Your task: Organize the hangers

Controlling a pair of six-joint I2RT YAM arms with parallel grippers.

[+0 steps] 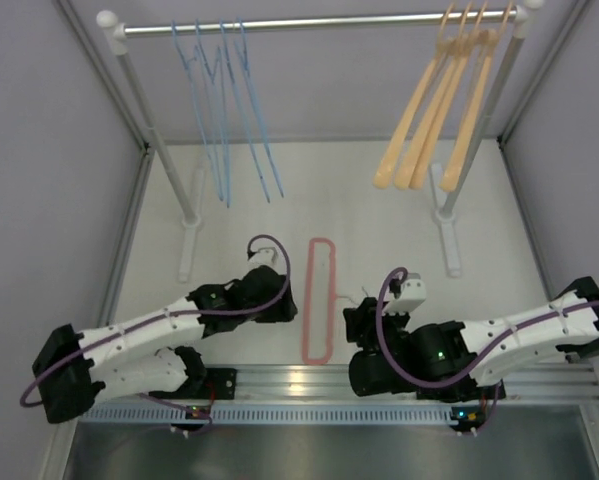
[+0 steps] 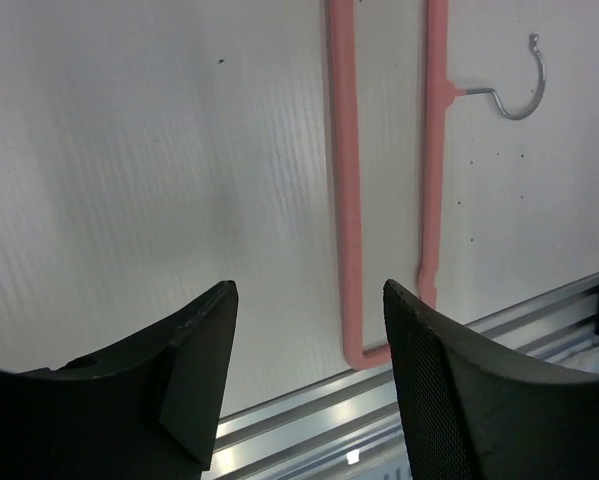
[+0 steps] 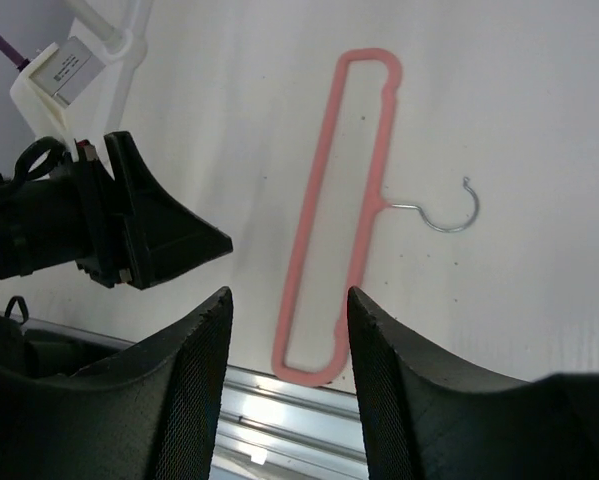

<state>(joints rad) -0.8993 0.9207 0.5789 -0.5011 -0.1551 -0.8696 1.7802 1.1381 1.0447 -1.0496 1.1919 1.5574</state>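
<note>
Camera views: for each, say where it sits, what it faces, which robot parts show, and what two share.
Top external: above, behind the bases, looking down on table, rail, both arms.
Left wrist: behind left gripper, open, facing pink hanger.
Right wrist: behind right gripper, facing that hanger; left gripper shows too.
Shared: the hanger.

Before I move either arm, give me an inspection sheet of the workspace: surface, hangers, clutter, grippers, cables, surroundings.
Surface: white table, a few small specks.
Job's things: pink hanger lies flat between the arms, metal hook toward the right arm. Blue hangers hang at the left of the rail, peach hangers at its right.
Clutter: nothing seen.
Grippers: left gripper open, empty. Right gripper open, empty. Both hover by the pink hanger's near end.
Cables: purple cables loop along both arms, not touching the pink hanger.
Surroundings: grey walls, metal channel at the near edge.
</note>
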